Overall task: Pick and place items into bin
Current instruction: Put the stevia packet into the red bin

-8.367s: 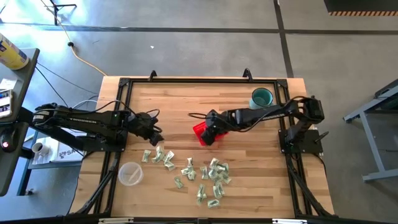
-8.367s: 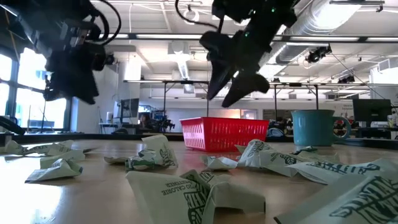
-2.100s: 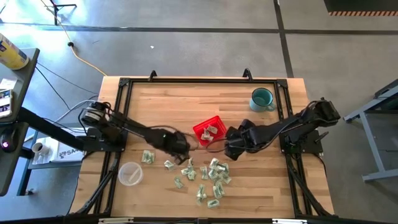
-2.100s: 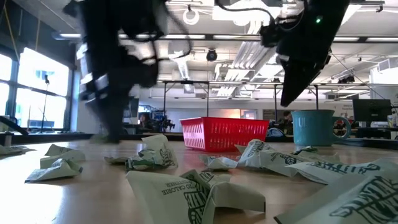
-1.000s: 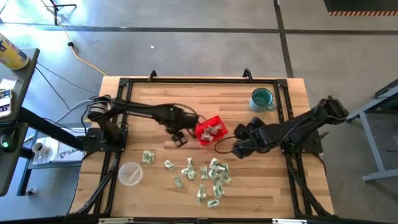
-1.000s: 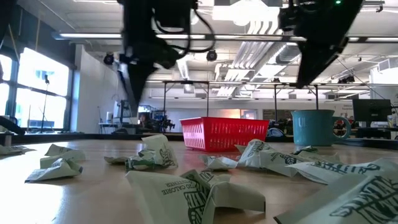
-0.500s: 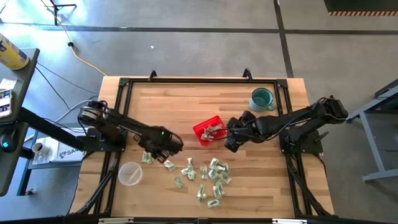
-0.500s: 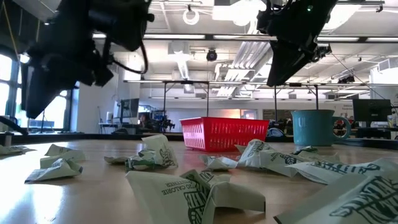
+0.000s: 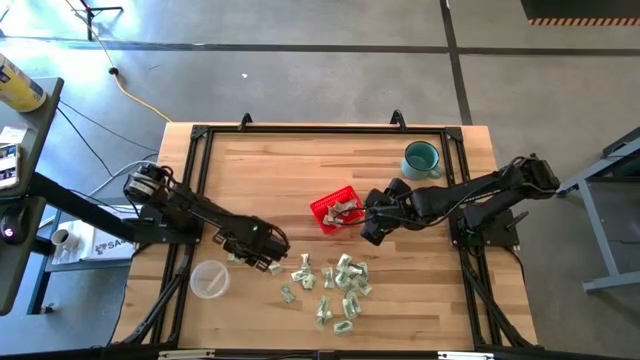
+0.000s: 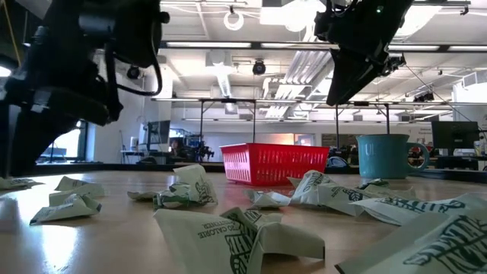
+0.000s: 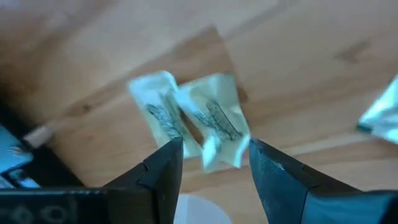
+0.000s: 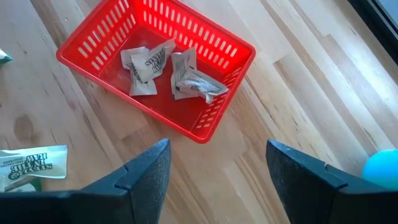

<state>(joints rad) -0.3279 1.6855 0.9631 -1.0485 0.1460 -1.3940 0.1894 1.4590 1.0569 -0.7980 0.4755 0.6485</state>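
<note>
Several pale green crinkled packets lie scattered on the wooden table near its front. The red slotted basket stands mid-table with four packets inside. My left gripper is open, pointing down over the leftmost packets; in its wrist view the fingers stand on either side of a packet that lies flat on the wood. My right gripper is open and empty just right of the basket, which shows ahead of it in the right wrist view.
A teal mug stands at the far right. A clear round cup stands near the front left, close to my left gripper. A black frame runs round the table. Bare wood lies along the far side.
My left gripper has gone from beside the basket toward the table's near left, coming down over the leftmost packets. My right gripper has shifted a little away from the basket and then kept still. Some packets have gone from the table into the basket; the basket has not moved.
</note>
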